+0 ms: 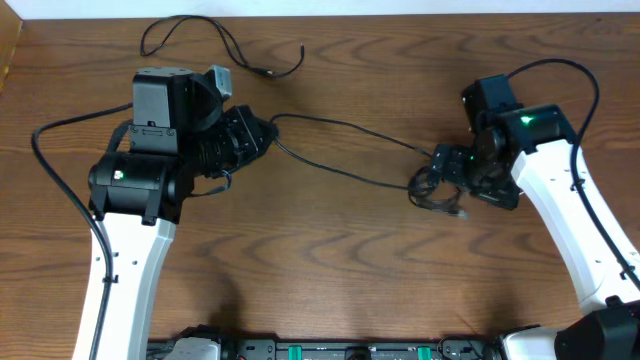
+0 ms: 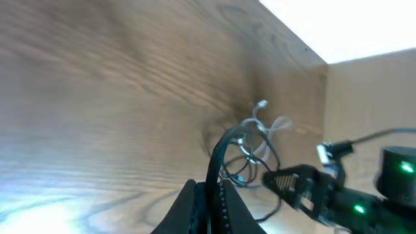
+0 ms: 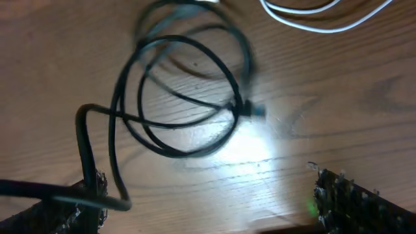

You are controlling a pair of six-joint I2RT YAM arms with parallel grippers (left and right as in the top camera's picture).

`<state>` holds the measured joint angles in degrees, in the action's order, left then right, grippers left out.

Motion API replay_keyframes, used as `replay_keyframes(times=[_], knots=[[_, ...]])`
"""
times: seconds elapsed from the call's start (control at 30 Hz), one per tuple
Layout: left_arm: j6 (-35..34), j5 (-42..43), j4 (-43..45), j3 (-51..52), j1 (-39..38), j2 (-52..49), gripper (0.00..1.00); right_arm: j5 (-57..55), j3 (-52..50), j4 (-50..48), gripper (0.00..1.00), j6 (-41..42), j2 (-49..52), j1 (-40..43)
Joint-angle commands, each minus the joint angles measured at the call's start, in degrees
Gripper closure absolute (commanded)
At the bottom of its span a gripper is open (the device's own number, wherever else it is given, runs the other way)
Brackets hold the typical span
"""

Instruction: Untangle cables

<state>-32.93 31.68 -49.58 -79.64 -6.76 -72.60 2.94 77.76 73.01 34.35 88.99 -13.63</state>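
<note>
left end effector (image 2: pixel 208 192) pinched tight on the black cable (image 2: pixel 212 159); right end effector (image 3: pixel 208 208) wide (over the coil (image 3: pixel 185 97)).

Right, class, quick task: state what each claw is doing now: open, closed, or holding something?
Left claw: closed on the black cable.
Right claw: open, holding nothing, above the coil.

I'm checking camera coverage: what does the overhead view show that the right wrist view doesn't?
Overhead only: the left end effector, shut on a long black cable, and a second black cable lying apart. Right wrist only: white cable loops. Both: the black coil under the open right end effector.
</note>
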Motion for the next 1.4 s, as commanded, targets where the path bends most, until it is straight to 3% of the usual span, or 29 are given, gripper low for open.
replay_keyframes(times=[0.0,0.17,0.33,0.43,0.6,0.7,0.9,1.37], knots=[[-0.4,-13.6,-2.3,-1.2,1.0,0.7,0.92,-0.9,-0.5,0.3,0.01,1.4,0.3,0.9],[-7.1,-30.2,-7.7,-1.2,1.0,0.7,0.92,-1.9,-0.5,0.7,0.01,1.4,0.3,0.9],[-8.1,-30.9,-8.3,-1.2,1.0,0.7,0.93,-2.6,-0.5,-0.4,0.01,1.4,0.3,0.9],[-7.5,-27.4,-7.8,-1.2,1.0,0.7,0.92,-1.6,-0.5,-0.9,0.01,1.4,0.3,0.9],[5.6,-3.8,-0.7,-1.2,-0.9,0.3,0.93,6.9,-0.5,-4.2,0.01,0.5,0.3,0.8],[8.1,5.9,2.9,-1.2,-3.6,0.3,0.92,15.3,-0.5,-7.9,0.01,-3.8,0.3,0.6],[7.7,6.9,6.0,-1.2,-9.5,0.3,0.93,23.2,-0.5,-12.9,0.01,-5.3,0.3,-1.2],[2.9,8.9,10.4,-1.2,-11.7,0.3,0.92,20.9,-0.6,-19.0,0.01,-7.0,0.3,-11.3]])
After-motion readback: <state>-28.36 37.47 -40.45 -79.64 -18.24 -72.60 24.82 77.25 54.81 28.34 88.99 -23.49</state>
